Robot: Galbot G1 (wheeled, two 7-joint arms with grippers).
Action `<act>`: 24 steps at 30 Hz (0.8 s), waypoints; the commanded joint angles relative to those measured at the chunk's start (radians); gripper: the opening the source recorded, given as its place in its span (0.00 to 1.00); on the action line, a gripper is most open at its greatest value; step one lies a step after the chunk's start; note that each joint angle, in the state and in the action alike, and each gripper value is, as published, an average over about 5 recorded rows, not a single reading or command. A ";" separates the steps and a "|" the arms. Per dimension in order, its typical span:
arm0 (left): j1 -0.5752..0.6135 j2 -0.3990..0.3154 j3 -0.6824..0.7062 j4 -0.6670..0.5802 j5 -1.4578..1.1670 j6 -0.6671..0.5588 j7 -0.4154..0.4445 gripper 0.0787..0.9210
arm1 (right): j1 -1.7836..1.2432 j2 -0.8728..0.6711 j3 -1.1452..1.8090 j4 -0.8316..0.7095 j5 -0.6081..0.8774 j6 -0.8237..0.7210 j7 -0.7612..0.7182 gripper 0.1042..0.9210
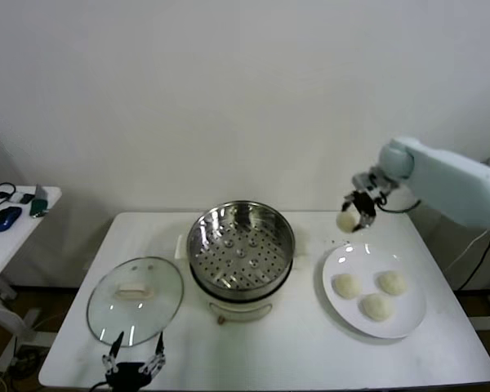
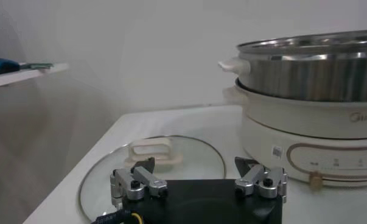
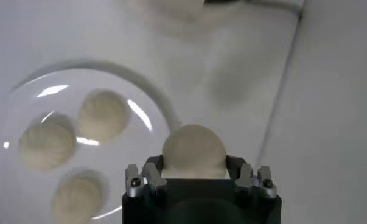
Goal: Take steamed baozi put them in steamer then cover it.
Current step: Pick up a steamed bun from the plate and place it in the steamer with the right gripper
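My right gripper (image 1: 355, 216) is shut on one steamed baozi (image 1: 346, 220) and holds it in the air above the far edge of the white plate (image 1: 408, 327), right of the steamer. The held bun also shows in the right wrist view (image 3: 193, 151). Three more baozi (image 1: 376, 306) lie on the plate. The steamer (image 1: 240, 245), a steel perforated basket on a cream cooker base, stands mid-table with nothing in it. The glass cover (image 1: 135, 298) lies flat on the table to its left. My left gripper (image 1: 134, 358) is open at the front edge, just before the cover (image 2: 151, 163).
A side table (image 1: 16, 224) at the far left carries a blue mouse and small items. The white wall is close behind the table. The plate (image 3: 61, 85) with three buns lies below my right gripper. The cooker base (image 2: 305, 140) stands beside the left gripper.
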 commanded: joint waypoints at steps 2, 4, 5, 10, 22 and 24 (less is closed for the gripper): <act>-0.005 0.013 0.002 0.001 -0.001 0.001 -0.001 0.88 | 0.378 0.209 -0.150 0.331 0.062 0.203 0.008 0.70; -0.007 0.019 0.001 0.001 -0.003 0.001 -0.001 0.88 | 0.364 0.257 -0.156 0.369 0.021 0.227 0.026 0.70; -0.009 0.022 -0.001 0.001 -0.005 0.001 -0.001 0.88 | 0.346 0.283 -0.158 0.377 -0.007 0.241 0.036 0.70; -0.013 0.034 -0.008 0.000 -0.010 0.001 -0.005 0.88 | 0.208 0.378 -0.167 0.320 -0.134 0.295 0.077 0.70; -0.018 0.042 -0.005 -0.004 -0.012 -0.001 -0.014 0.88 | -0.108 0.478 -0.126 -0.007 -0.342 0.317 0.192 0.70; -0.019 0.041 -0.003 -0.001 -0.011 -0.001 -0.015 0.88 | -0.142 0.485 -0.111 -0.050 -0.366 0.326 0.210 0.70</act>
